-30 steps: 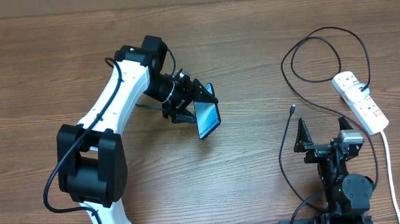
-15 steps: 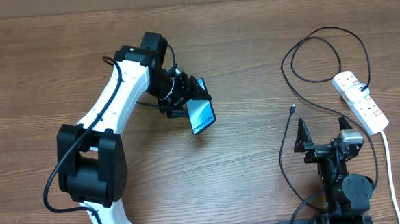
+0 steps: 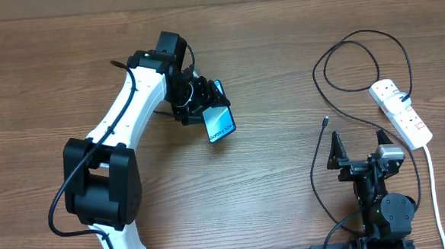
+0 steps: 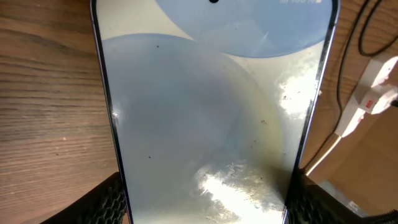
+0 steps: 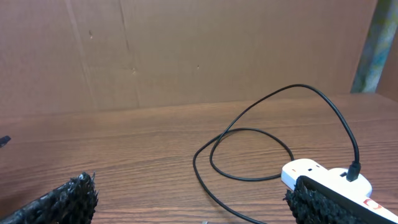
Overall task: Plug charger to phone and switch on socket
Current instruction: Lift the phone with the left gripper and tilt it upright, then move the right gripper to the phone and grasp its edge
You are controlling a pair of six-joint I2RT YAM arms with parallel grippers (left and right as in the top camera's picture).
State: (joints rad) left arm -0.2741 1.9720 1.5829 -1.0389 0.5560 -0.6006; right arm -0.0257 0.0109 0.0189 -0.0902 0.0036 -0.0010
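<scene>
While the left arm reaches over the middle of the worktop (image 3: pixel 279 45), its fingers (image 4: pixel 109 202) are clamped on the long edges of the phone (image 3: pixel 221 124). The left gripper (image 3: pixel 203 105) holds it tilted, with the screen facing up. A short line of print runs across the screen's outer end. The right gripper (image 3: pixel 357 146) sits near the front edge with its fingers wide apart and nothing between them. The charger (image 5: pixel 300 86) loops across the right side, its plug in the socket (image 3: pixel 401 113) by the red switches. Its tip lies loose, well apart from the phone.
</scene>
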